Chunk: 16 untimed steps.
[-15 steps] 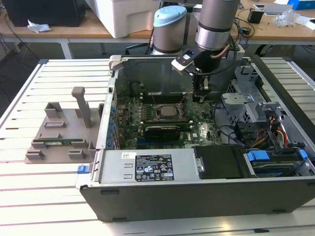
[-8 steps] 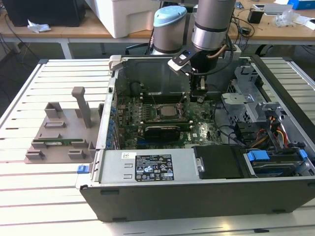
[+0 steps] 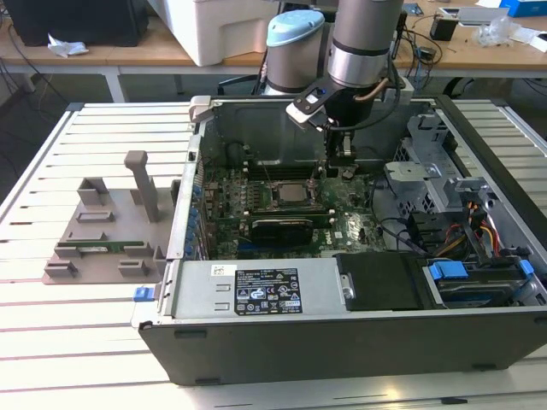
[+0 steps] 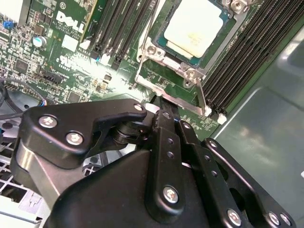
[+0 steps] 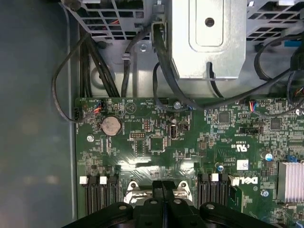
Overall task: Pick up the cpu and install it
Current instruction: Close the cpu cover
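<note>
The cpu (image 4: 194, 26), a small square chip with a silvery-white top, lies in the black socket on the green motherboard (image 3: 342, 226) inside the open computer case. The socket's metal frame (image 4: 164, 78) surrounds it. In the exterior view the cpu (image 3: 291, 193) sits mid-board, and my gripper (image 3: 342, 158) hangs just to its right in that view, low over the board. In both wrist views my gripper (image 4: 164, 108) (image 5: 163, 186) is shut, fingers pressed together with nothing seen between them. Its tip is at the edge of the socket frame, beside the chip.
Black memory slots (image 4: 237, 57) flank the socket. A metal drive cage (image 5: 209, 38) and loose black cables (image 5: 95, 57) sit past the board's edge. A power supply (image 3: 256, 290) lines the case's near side. A grey fixture (image 3: 107, 222) holding a green memory stick (image 3: 98, 248) stands outside the case, at the exterior view's left.
</note>
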### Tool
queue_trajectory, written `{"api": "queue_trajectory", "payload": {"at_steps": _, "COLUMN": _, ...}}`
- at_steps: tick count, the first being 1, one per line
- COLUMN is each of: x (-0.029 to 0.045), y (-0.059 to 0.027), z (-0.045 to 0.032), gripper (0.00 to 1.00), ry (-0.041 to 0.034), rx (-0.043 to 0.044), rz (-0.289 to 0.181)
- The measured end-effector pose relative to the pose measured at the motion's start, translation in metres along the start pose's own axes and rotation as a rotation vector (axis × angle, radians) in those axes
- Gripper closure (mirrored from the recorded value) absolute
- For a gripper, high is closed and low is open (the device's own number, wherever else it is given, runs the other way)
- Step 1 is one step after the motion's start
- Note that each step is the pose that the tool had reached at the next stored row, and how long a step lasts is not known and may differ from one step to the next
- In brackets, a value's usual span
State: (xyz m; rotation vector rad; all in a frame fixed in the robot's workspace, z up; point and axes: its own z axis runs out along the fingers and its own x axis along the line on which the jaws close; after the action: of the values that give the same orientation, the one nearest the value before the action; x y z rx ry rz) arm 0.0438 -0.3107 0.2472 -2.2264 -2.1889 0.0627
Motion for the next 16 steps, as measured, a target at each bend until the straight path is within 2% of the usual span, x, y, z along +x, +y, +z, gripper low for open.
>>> {"api": "queue_trajectory", "payload": {"at_steps": 16, "x": -0.0003, "y": -0.0201, "z": 0.0011, "gripper": 0.89, "ry": 0.0001, "rx": 0.0, "rz": 0.0}}
